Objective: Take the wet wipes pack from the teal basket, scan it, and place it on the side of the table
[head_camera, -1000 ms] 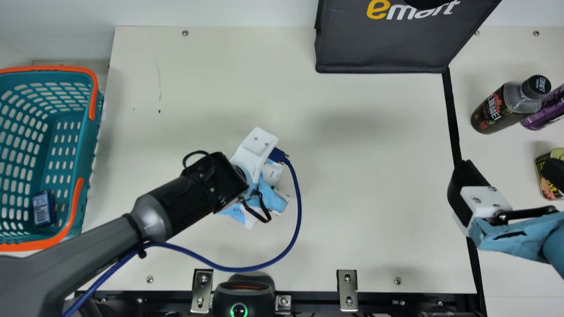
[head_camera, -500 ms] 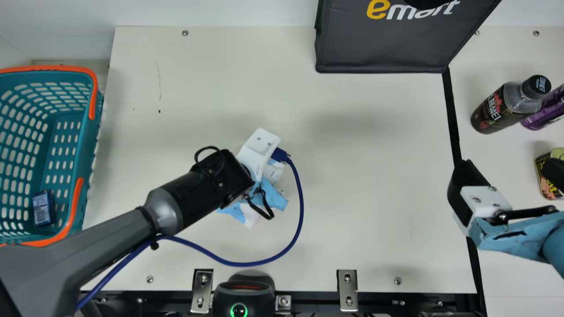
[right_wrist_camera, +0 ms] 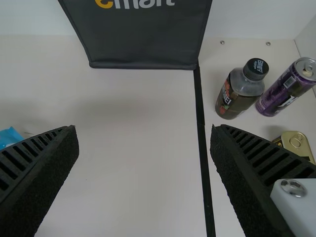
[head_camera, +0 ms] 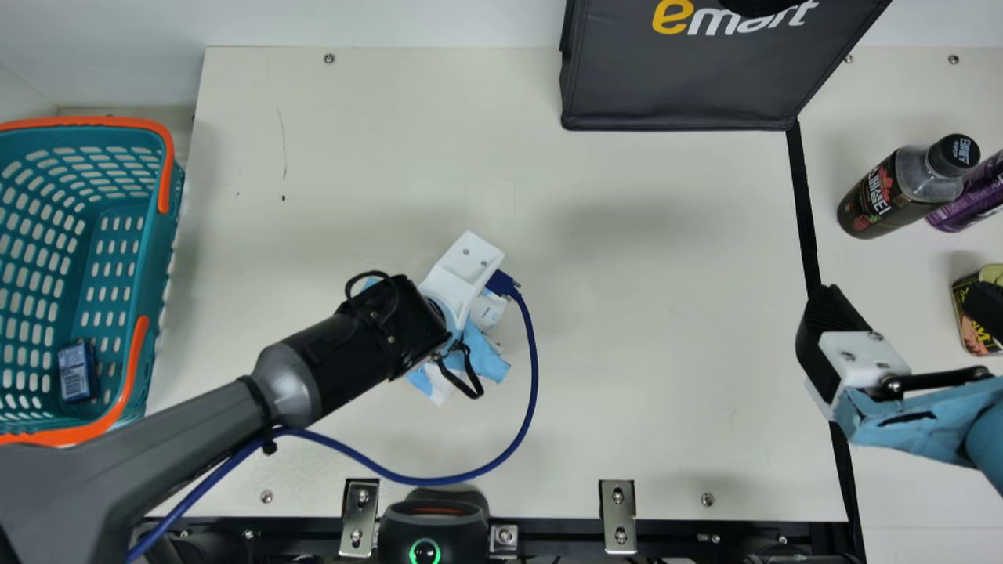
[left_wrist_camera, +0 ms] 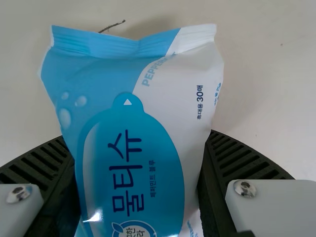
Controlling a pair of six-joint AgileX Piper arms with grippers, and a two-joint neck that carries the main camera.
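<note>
Okay, I've got the wet wipes pack [left_wrist_camera: 133,103] pinched between my left gripper's [head_camera: 462,270] fingers, left of centre, one end jutting past them; my right gripper [head_camera: 905,309] stands spread.

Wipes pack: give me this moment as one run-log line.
left gripper: shut on wipes pack | pack: out of teal basket, over table | right gripper: open, empty | scan: cannot tell

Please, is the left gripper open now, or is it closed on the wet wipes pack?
Closed on the wet wipes pack: in the left wrist view, its ribbed fingers press against both sides of the pack.
</note>
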